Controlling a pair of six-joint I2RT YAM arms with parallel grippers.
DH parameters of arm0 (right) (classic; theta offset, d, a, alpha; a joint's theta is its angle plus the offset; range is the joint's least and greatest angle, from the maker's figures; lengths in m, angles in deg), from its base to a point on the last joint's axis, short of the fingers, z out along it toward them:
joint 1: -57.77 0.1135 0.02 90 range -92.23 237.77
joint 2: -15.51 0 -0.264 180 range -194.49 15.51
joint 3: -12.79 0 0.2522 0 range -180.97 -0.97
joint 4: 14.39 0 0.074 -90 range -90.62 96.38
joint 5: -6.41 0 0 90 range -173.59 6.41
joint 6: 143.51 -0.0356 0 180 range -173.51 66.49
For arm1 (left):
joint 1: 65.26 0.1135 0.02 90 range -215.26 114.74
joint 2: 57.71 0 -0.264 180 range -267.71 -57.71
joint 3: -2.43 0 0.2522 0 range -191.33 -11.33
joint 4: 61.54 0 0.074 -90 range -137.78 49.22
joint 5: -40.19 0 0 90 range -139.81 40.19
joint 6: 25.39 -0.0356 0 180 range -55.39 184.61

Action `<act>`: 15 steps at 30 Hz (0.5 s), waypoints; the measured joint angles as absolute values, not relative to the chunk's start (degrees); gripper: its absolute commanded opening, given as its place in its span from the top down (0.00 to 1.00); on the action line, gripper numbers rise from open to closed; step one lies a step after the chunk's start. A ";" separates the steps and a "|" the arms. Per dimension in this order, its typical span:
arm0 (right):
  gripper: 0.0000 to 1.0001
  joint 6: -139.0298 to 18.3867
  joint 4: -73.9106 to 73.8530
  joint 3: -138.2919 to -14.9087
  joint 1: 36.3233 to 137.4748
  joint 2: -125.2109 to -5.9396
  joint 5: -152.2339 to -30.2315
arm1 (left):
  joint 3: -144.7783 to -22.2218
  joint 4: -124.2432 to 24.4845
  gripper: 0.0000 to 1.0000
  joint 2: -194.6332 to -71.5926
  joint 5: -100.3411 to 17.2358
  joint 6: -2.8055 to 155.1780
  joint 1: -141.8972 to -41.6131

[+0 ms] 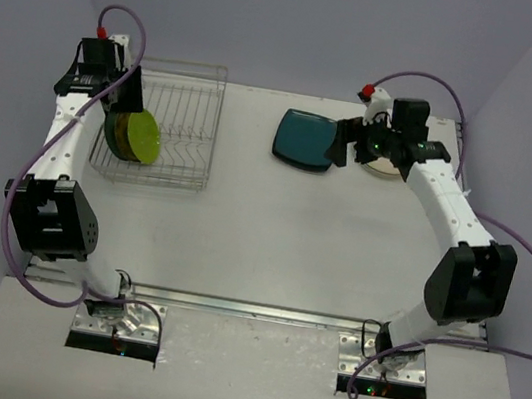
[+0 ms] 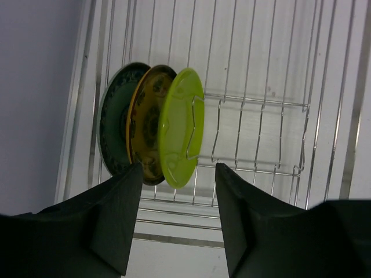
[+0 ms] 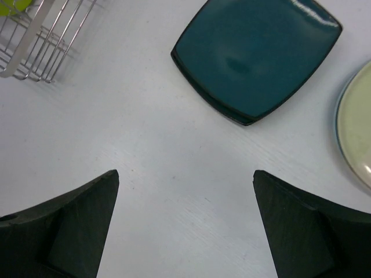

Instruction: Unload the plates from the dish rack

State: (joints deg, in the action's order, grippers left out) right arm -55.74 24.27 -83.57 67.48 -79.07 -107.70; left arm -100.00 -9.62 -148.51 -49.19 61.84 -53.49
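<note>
The dish rack sits on the table and holds three plates on edge in its near left part, packed close together: a dark green patterned plate, a brown-orange one, and a yellow-green plate nearest the rack's middle; the left gripper hangs above this trio with its jaws spread and nothing between them. Well to the right of the rack a dark teal rounded-square plate lies flat, and a cream plate lies just past it, farther from the rack; the right gripper hovers over bare table on the rack's right side, jaws wide apart and holding nothing.
</note>
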 measured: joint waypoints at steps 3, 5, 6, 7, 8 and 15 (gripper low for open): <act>0.01 -55.34 22.97 -73.30 68.59 -74.02 -106.96 | -99.04 -8.80 0.59 -150.83 -49.90 60.47 -52.84; 0.01 -55.19 22.17 -69.16 68.62 -71.97 -106.17 | -98.93 -8.85 0.60 -152.43 -50.24 59.97 -52.79; 0.01 -55.15 21.74 -67.41 68.59 -71.02 -105.82 | -98.91 -9.03 0.61 -153.24 -50.44 59.68 -52.77; 0.01 -55.14 21.59 -66.14 68.52 -70.26 -105.56 | -98.90 -9.19 0.62 -154.01 -50.65 59.33 -52.75; 0.01 -55.12 21.32 -65.12 68.47 -69.61 -105.30 | -98.90 -9.29 0.62 -154.74 -50.88 59.04 -52.73; 0.01 -55.14 19.90 -63.13 68.41 -68.48 -104.72 | -98.90 -10.36 0.67 -160.23 -53.00 58.60 -52.40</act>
State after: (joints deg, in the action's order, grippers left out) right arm -55.14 19.90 -63.13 68.41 -68.48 -104.72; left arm -98.90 -10.36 -160.23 -53.00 58.60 -52.40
